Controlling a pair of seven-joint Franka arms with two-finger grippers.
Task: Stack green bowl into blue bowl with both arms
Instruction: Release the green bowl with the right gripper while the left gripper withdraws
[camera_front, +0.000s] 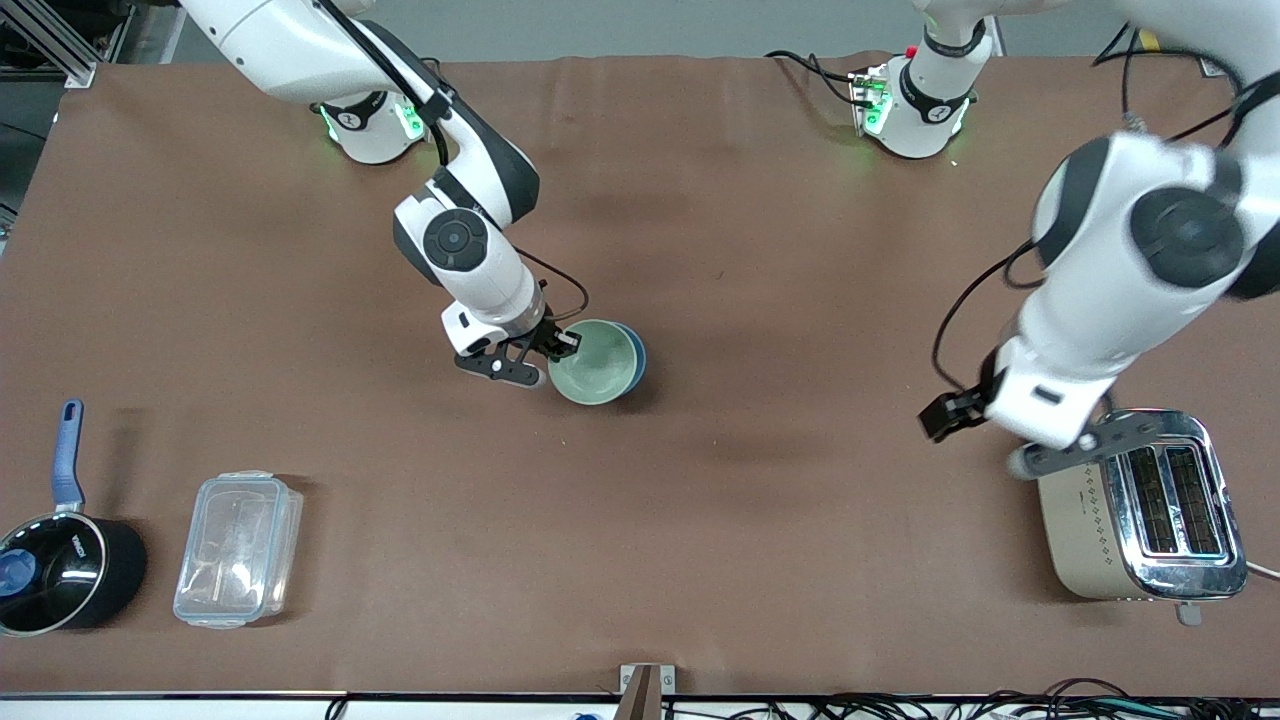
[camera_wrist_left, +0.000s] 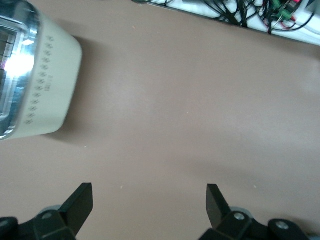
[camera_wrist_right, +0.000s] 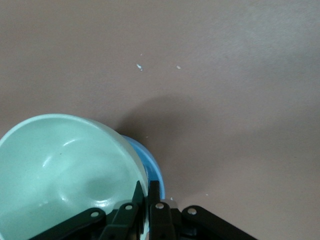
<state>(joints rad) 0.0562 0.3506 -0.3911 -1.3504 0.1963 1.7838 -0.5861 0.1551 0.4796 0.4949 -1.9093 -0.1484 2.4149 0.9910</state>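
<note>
The green bowl (camera_front: 592, 365) is held tilted over the blue bowl (camera_front: 638, 358) near the middle of the table. My right gripper (camera_front: 553, 350) is shut on the green bowl's rim at the side toward the right arm's end. In the right wrist view, one finger is inside the green bowl (camera_wrist_right: 65, 165) and the other is outside it, by the blue bowl's rim (camera_wrist_right: 154, 167), with my right gripper (camera_wrist_right: 148, 186) pinching the rim. My left gripper (camera_front: 975, 440) is open and empty, in the air beside the toaster. It shows over bare table in the left wrist view (camera_wrist_left: 149, 197).
A cream and chrome toaster (camera_front: 1140, 510) stands near the front camera at the left arm's end, also seen in the left wrist view (camera_wrist_left: 45, 85). A black saucepan with a blue handle (camera_front: 60, 570) and a clear plastic container (camera_front: 238, 548) sit at the right arm's end.
</note>
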